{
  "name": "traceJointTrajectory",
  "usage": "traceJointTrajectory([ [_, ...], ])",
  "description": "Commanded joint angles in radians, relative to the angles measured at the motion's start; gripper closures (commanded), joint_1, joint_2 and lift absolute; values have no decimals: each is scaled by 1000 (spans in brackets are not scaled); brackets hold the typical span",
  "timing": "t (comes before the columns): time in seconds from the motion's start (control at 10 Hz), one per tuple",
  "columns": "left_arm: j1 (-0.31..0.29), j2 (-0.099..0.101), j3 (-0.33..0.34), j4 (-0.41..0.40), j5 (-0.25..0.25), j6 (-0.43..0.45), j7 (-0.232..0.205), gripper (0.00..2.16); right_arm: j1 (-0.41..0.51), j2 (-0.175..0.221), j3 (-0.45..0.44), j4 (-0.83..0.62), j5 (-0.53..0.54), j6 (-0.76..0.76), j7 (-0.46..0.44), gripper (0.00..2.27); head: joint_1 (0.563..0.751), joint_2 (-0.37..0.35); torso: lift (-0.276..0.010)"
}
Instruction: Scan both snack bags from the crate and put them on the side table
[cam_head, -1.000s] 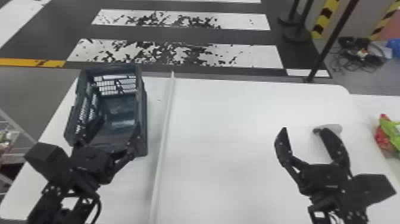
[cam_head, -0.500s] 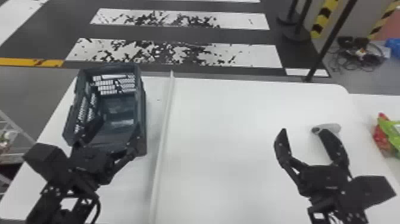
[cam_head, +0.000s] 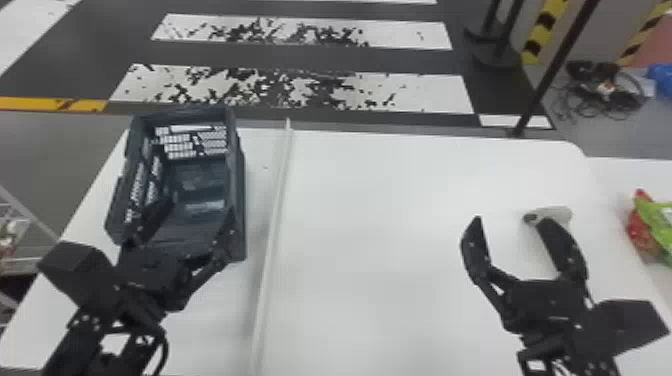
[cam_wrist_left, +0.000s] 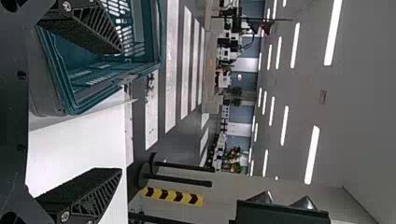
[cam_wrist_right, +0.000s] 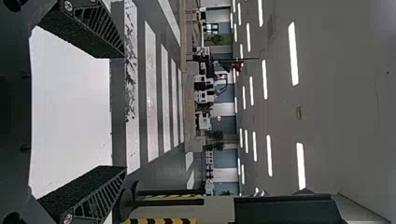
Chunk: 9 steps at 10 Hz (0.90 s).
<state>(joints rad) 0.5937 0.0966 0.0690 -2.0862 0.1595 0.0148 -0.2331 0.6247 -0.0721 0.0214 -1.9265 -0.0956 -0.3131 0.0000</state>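
Dark plastic crate (cam_head: 240, 200) is sitting on the left part of the white counter (cam_head: 380, 240), same spot as in the earlier frames. Honestly, barely anything differs from a second ago: both arms have kept their pose and the head view has shifted a tiny bit at most.

Left end effector (cam_head: 199, 215) is over the near end of the crate, fingers well apart. Right end effector (cam_head: 511, 220) is over the counter on the other side, fingers spread wide too, with a pale handheld gadget (cam_head: 562, 215) partly behind its outer finger. As for the snacks, some red and green snack packaging (cam_head: 660, 220) is on the white side table (cam_head: 625, 175), cut off by the right edge of the head view, so I can't tell if that's one bag or two.

Counter itself is smooth with rounded corners, and a thin white strip (cam_head: 280, 200) runs across it just beside the crate. Behind it the floor has worn crosswalk stripes (cam_head: 430, 87), plus black post stands (cam_head: 497, 55) and a tangle of cables (cam_head: 605, 95). Wrist views also catch a grey ceiling with long ceiling lights (cam_wrist_left: 332, 32).
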Motion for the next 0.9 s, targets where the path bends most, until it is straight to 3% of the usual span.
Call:
traceJointTrajectory([
  [0.0,0,0,0,0,0,0,0,97,0,0,2,0,-1,-1,0,73,695,-12,-87],
  [0.8,2,-15,0,0,-14,6,0,97,-5,-9,3,0,-7,3,0,73,695,-12,-87],
])
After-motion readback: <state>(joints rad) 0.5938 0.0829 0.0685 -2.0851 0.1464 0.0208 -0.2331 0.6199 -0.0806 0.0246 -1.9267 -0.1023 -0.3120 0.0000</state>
